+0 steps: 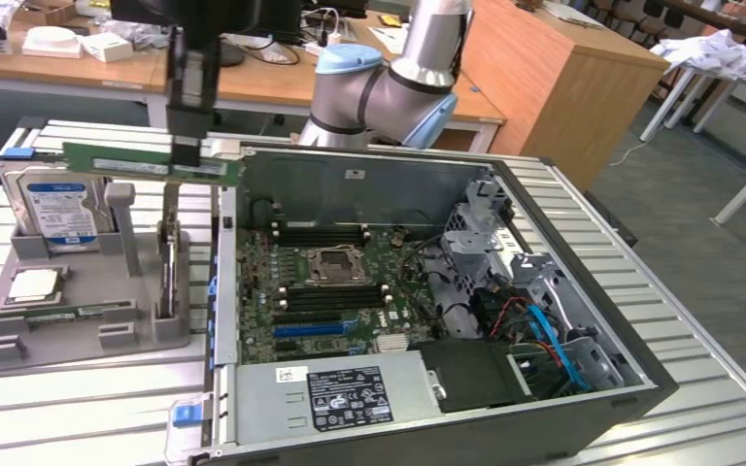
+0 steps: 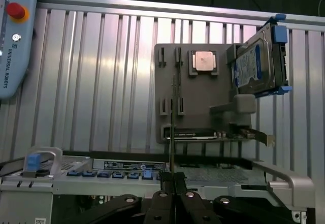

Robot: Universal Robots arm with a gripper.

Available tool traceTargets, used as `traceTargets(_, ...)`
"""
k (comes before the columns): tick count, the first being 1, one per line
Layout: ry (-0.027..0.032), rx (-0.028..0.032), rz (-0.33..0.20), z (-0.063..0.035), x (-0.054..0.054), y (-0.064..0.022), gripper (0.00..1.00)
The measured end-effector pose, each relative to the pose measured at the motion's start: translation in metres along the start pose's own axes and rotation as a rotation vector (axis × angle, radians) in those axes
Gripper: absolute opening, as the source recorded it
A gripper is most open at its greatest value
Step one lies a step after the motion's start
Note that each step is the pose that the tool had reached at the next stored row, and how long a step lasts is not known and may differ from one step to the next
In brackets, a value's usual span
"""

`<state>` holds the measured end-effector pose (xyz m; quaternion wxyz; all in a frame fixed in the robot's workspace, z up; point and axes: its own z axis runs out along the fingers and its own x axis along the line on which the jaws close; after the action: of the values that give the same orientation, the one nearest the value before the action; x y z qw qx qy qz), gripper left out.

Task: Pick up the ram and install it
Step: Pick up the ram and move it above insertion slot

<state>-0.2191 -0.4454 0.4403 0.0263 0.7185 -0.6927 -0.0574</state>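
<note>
My gripper [image 1: 187,146] hangs above the grey parts holder [image 1: 36,335], shut on the ram [image 1: 114,160]. The ram is a long green stick held level in the air, with its far end reaching toward the open computer case [image 1: 632,388]. In the wrist view the ram [image 2: 172,127] shows edge-on as a thin line rising from between the fingers [image 2: 163,198] over the holder [image 2: 203,97]. The motherboard [image 1: 283,282] lies inside the case, with dark memory slots [image 1: 327,296] beside the processor socket [image 1: 334,262].
The holder carries a hard drive with a blue label [image 1: 59,209], a square silver processor [image 1: 32,284], a thin strip in a front slot [image 1: 82,313] and an upright card [image 1: 166,257]. A power supply [image 1: 334,393] sits at the case front. A teach pendant [image 2: 15,36] lies on the slatted table.
</note>
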Motion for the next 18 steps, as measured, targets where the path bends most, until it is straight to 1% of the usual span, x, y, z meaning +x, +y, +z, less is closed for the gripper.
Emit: traceTargets(18, -0.0001, -0.0004, 0.000, -0.0100, 0.003, -0.0809, 0.12)
